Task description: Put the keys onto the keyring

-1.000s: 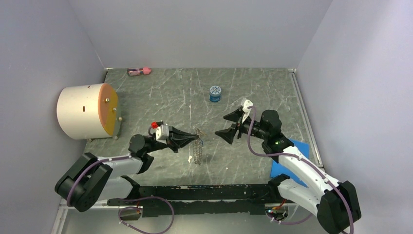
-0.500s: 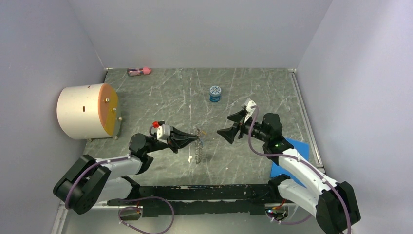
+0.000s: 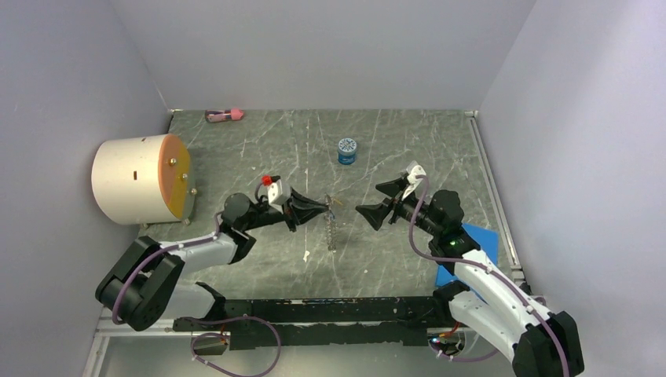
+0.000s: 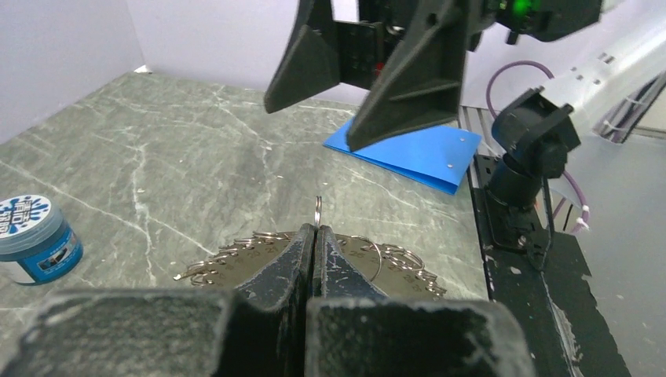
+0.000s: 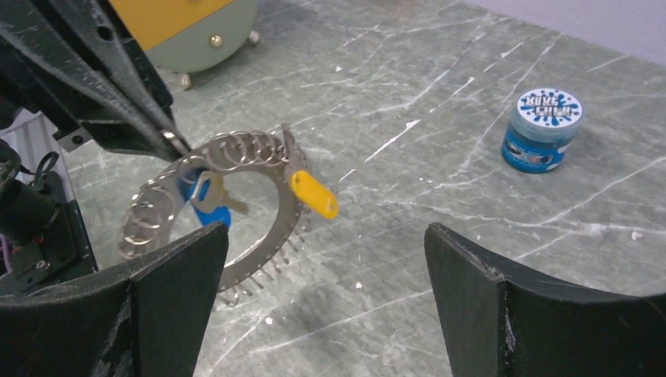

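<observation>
My left gripper (image 3: 323,206) is shut on a small split ring (image 4: 317,210) at the top of the keyring (image 3: 332,228), holding the big loop upright above the table. In the right wrist view the keyring (image 5: 267,228) carries many small rings; a yellow-headed key (image 5: 314,194) sticks out from its upper edge and a blue-headed key (image 5: 210,210) hangs inside the loop. My right gripper (image 3: 371,199) faces the keyring from the right, a short gap away, open wide with nothing between its fingers (image 5: 169,290).
A round blue jar (image 3: 347,151) stands behind the grippers. A white drum with an orange face (image 3: 141,179) sits at the left wall, a pink object (image 3: 224,115) in the far corner, and a blue sheet (image 3: 471,251) under the right arm.
My left gripper has carried the keyring slightly to the right, toward the right gripper. The right gripper has opened slightly wider and shifted a little to the right.
</observation>
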You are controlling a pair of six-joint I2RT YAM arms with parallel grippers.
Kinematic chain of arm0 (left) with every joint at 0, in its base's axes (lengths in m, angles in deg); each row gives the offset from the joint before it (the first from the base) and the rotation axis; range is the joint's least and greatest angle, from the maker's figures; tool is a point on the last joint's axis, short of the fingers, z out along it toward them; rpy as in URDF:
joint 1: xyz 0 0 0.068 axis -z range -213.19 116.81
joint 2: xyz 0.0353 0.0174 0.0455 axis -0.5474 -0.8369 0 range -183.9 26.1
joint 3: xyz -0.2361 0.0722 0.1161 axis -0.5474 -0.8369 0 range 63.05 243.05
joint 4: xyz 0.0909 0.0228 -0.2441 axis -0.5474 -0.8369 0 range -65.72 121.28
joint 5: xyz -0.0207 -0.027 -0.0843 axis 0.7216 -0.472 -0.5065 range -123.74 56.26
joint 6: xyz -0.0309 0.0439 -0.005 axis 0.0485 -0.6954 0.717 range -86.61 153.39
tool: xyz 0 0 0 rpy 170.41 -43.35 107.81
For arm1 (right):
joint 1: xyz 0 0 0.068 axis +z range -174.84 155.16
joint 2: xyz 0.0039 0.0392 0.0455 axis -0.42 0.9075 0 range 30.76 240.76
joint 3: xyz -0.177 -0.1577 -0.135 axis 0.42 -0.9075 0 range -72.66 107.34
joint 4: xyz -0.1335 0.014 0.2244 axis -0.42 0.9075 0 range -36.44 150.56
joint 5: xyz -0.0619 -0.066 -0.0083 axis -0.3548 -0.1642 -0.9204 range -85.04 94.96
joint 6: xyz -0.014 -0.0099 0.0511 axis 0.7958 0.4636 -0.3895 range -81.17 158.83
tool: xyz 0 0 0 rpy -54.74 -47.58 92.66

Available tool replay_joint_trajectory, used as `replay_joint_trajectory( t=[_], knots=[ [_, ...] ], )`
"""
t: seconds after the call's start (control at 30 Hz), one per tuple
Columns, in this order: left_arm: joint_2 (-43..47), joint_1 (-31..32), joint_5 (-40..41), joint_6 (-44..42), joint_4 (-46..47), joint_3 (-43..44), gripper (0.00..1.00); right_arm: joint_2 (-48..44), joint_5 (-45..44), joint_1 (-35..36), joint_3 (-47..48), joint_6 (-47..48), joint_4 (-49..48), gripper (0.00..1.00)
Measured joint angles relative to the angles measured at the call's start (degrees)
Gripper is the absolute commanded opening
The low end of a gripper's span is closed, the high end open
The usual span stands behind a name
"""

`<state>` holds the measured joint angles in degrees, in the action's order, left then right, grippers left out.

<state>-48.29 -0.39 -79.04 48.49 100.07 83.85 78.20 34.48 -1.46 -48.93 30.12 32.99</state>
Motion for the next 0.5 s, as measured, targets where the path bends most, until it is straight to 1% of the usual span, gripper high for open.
replay_joint_trajectory(
  t=[0.13, 0.3, 0.4, 0.5],
  knots=[
    [-1.0, 0.0, 2.4, -1.0, -6.4, 4.9, 0.03, -1.9, -0.6, 0.0, 0.0, 0.0, 0.8, 0.99],
    [-4.2, 0.0, 5.9, -1.8, -11.0, 10.0, 0.03, -3.0, -0.7, 0.0, 0.0, -0.4, 1.1, 0.99],
    [-6.9, 0.0, 7.8, -1.9, -12.8, 12.5, 0.02, -3.0, -0.7, 0.0, -0.2, -1.0, 1.0, 0.99],
    [-10.0, 0.0, 9.2, -1.7, -12.6, 13.7, 0.03, -2.5, -0.5, 0.0, -0.7, -1.7, 0.7, 0.99]
  ],
)
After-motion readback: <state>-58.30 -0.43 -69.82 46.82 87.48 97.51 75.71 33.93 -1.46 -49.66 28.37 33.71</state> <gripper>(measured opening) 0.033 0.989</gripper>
